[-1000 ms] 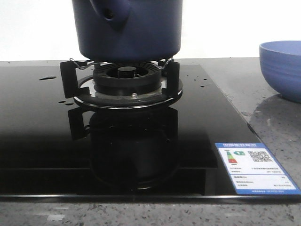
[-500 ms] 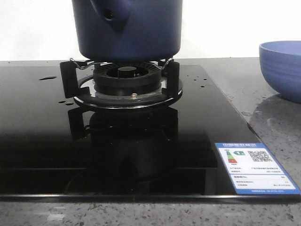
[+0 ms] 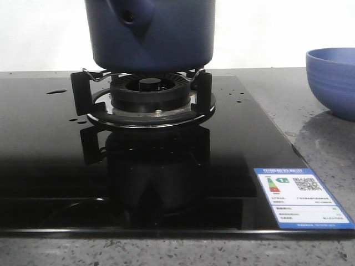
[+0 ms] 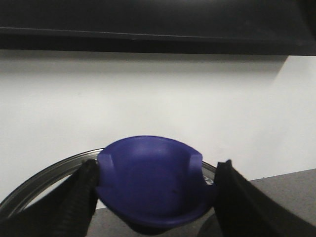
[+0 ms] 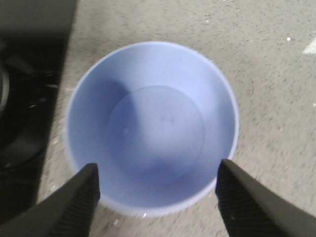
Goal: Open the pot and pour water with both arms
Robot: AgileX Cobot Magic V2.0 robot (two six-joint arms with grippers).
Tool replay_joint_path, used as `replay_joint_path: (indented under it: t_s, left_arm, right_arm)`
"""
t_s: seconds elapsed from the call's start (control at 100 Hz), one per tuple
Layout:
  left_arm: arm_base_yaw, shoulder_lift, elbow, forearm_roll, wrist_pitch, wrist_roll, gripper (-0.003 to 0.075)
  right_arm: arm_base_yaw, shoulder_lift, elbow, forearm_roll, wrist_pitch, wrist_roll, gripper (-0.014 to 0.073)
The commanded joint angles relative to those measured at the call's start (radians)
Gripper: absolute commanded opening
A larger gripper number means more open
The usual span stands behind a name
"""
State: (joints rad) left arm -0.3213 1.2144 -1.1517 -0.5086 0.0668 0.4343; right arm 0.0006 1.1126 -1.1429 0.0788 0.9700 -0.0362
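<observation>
The left hand (image 4: 155,197) pinches the lid's blue knob (image 4: 150,180); it could slip. The right hand (image 5: 157,197) gapes empty over the bowl (image 5: 153,128). The pot (image 3: 150,33) sits on the burner (image 3: 148,94), mid-surface toward the back edge.

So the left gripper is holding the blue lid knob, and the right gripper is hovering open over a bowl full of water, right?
Not quite. The bowl under the open right gripper looks empty; the right wrist view shows its bare bottom. The left gripper does hold the blue lid knob.
</observation>
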Motion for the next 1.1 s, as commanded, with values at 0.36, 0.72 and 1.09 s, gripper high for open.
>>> replay_joint_path:
  t_s: [0.36, 0.72, 1.09]
  left_arm:
    - [0.079, -0.039, -0.035, -0.001, -0.086, 0.0, 0.0408]
    - [0.082, -0.039, -0.035, -0.001, -0.103, 0.0, 0.0408]
    - [0.082, -0.039, -0.035, -0.001, -0.103, 0.0, 0.0408]
  right_arm:
    - [-0.147, 0.289, -0.171, -0.025, 0.056, -0.004, 0.0455]
    - [-0.161, 0.41, -0.171, 0.016, 0.056, -0.01, 0.0322]
    - [-0.161, 0.429, -0.171, 0.02, 0.043, -0.026, -0.0074]
